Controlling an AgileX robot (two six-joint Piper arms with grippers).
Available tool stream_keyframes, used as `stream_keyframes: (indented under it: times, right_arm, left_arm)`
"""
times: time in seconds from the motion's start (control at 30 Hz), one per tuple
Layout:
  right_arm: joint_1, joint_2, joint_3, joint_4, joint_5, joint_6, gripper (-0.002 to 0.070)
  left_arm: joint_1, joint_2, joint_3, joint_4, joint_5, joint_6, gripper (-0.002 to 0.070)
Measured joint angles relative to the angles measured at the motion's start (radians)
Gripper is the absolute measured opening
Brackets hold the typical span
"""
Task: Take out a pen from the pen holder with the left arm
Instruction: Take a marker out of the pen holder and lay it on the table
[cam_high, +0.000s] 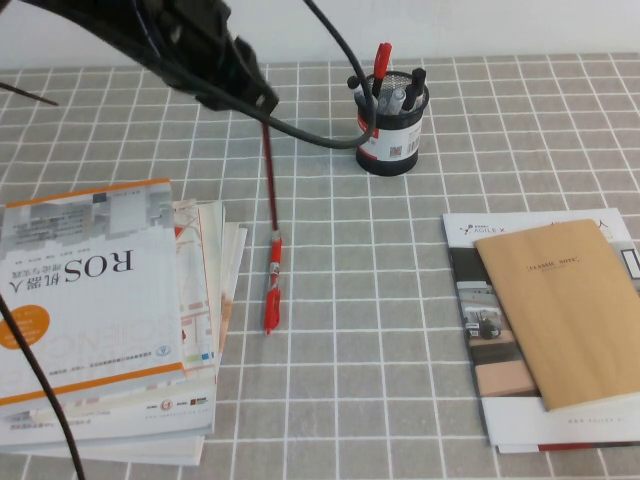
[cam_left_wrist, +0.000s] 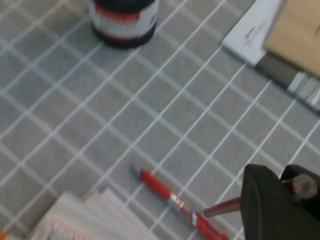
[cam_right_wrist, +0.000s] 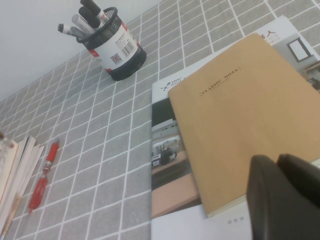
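While in left hand (cam_left_wrist: 281, 182), pen (cam_high: 268, 170) tip-down — right hand (cam_right_wrist: 278, 162) over notebook (cam_right_wrist: 235, 110)

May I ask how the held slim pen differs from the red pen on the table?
The slim pen slants down from the left end effector; the red pen lies flat. The slim pen is darker than the red pen. Both are red. Right end effector hovers near the notebook.
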Motion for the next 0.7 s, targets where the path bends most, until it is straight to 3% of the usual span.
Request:
stream_keyframes:
  times: [0.27, 0.7]
  right_arm:
    - [0.0, 0.0, 0.0, 0.0, 0.0, 0.0, -0.0013]
    - [0.0, 0.0, 0.0, 0.0, 0.0, 0.0, -0.0013]
  left_arm:
    - [0.0, 0.037, 0.0, 0.165, 0.029, -0.207, 0.0025]
    - [0.0, 0.205, -0.015, 0.147, -0.031, -0.272, 0.0025]
